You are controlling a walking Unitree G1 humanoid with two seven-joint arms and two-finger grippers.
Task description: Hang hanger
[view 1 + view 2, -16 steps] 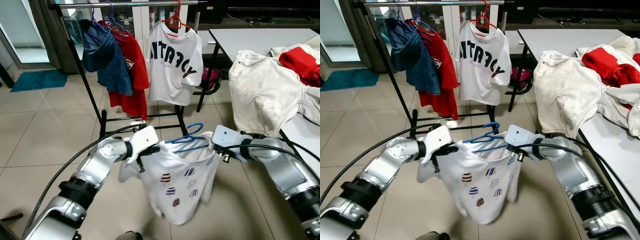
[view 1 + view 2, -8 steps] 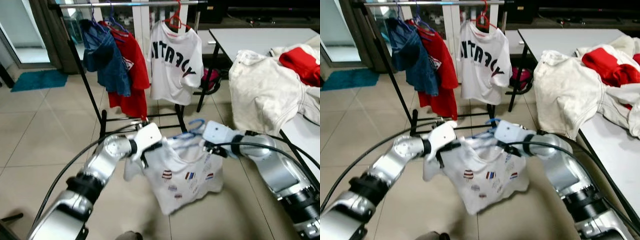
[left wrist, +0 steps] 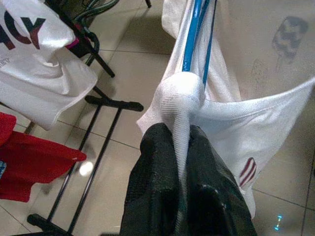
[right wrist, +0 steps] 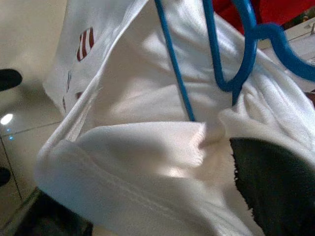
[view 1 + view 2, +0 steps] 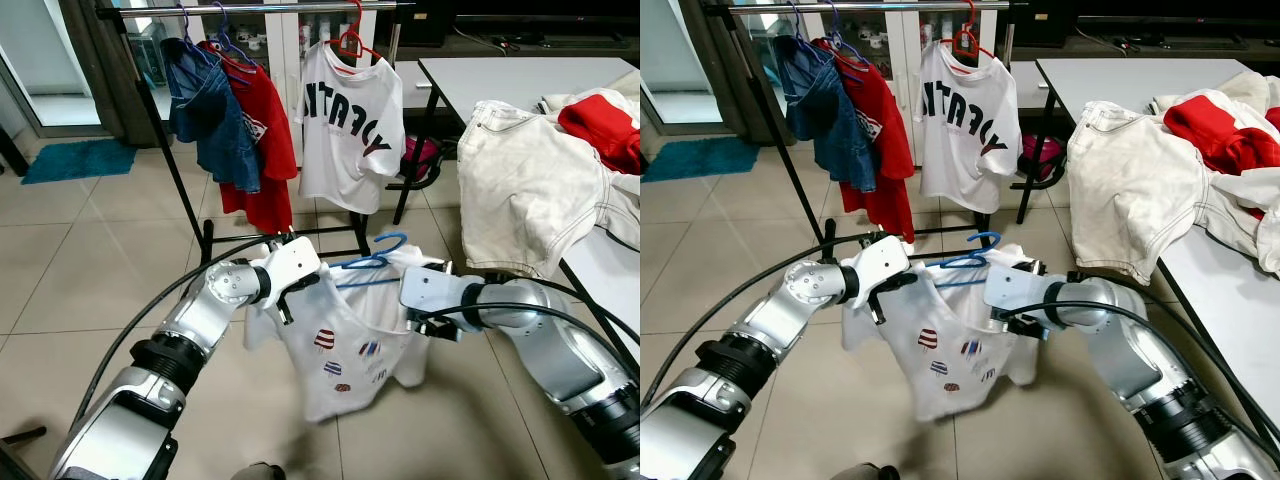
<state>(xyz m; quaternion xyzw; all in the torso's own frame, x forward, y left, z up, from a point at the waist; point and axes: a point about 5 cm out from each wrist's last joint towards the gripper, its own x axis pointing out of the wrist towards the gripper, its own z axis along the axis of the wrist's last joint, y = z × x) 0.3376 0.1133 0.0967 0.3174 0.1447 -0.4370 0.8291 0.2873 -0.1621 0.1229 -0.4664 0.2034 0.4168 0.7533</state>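
Note:
A white T-shirt [image 5: 340,355] printed with small striped ice lollies hangs on a blue hanger [image 5: 383,245] between my two arms, low over the floor in front of the clothes rack. My left gripper [image 5: 285,298] is shut on the shirt's shoulder, the cloth bunched between its black fingers [image 3: 157,162] beside the blue hanger [image 3: 196,34]. My right gripper [image 5: 428,322] holds the opposite shoulder; one black finger [image 4: 270,189] presses into the white fabric [image 4: 142,147] below the hanger [image 4: 231,54]. The hook sticks up above the collar.
The rack's rail [image 5: 270,8] carries a denim jacket [image 5: 210,110], a red shirt [image 5: 268,140] and a white lettered T-shirt [image 5: 345,120] on a red hanger. A table [image 5: 520,72] on the right holds a cream garment [image 5: 530,185] and a red one [image 5: 605,125].
The two grippers have drawn closer together and the right one has kept about the same height. The shirt has swung and sagged between them, and the hanger hook now stands higher above the collar.

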